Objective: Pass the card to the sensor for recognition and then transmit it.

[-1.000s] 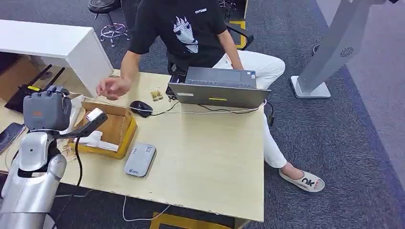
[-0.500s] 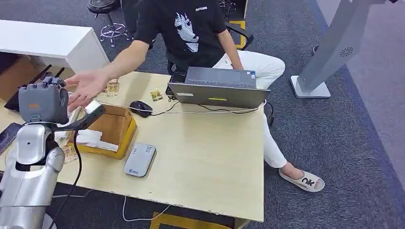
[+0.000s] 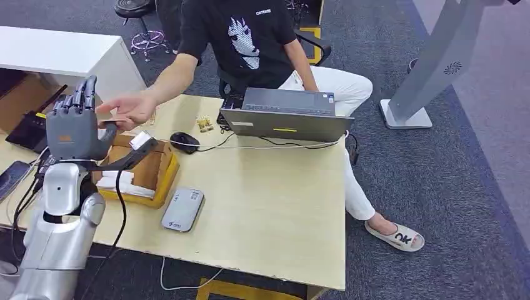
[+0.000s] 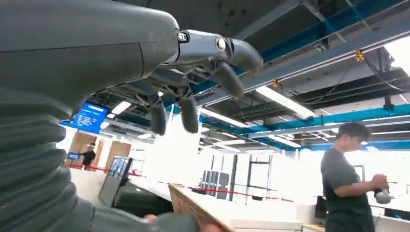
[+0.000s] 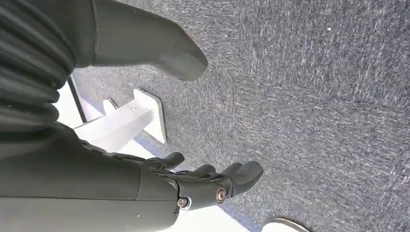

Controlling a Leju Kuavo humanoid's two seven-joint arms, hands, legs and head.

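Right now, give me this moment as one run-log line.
left hand: raised, fingers apart, empty | person's hand: at left hand, holds card | reader: on table | right hand: hanging above carpet, empty

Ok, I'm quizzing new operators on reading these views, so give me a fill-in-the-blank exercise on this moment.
1. The left hand is raised beside the reaching hand of the seated ____.
2. The mouse lies between the yellow box and the ____.
3. The grey sensor lies flat on the ____.
4. The right hand hangs above grey ____.
Missing words: person; laptop; table; carpet.
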